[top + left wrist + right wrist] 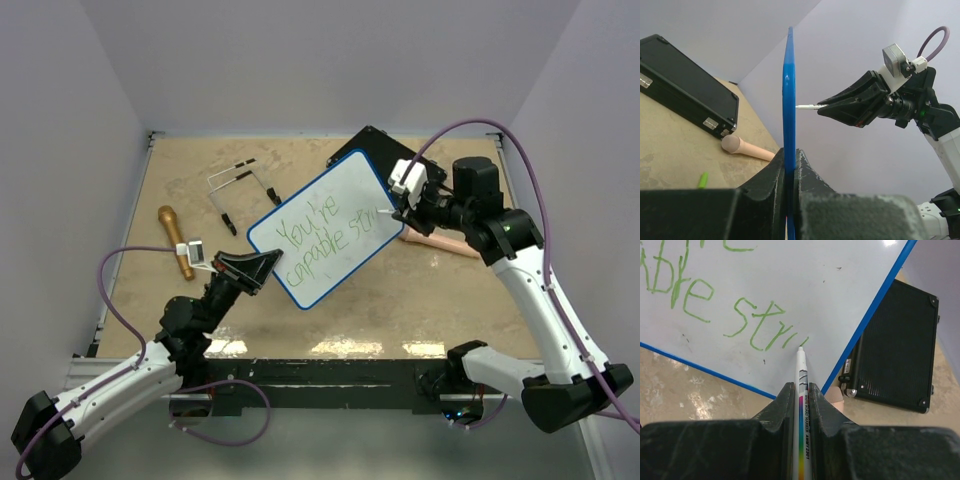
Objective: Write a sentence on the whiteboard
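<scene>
Nearest the bases, the left gripper [790, 155] is clenched on the lower-left rim of the whiteboard [350, 190], its 2 jaws pinching the thin blue edge from both faces. The board stands tilted up off the table [450, 300], carried by that 1 grip alone.

It looks like a thin, stiff, light panel with a slick writing face. Held only at 1 edge, it will probably flex or pivot if the pen presses hard, so light strokes seem wise. The rim is the right place to hold it, since fingers on the face would smear the ink.

Across the face runs the sentence [325, 235], green, in 2 lines; the lower one reads "capable str" so far and looks unfinished.

Beyond it, the right gripper [800, 386] is closed narrowly on the marker [801, 365], grasping the slim barrel well back from the nib. The tip touches the board just past the last green stroke, near the board's right edge.

Farthest, the black case [895, 340] lies flat behind the board.
</scene>
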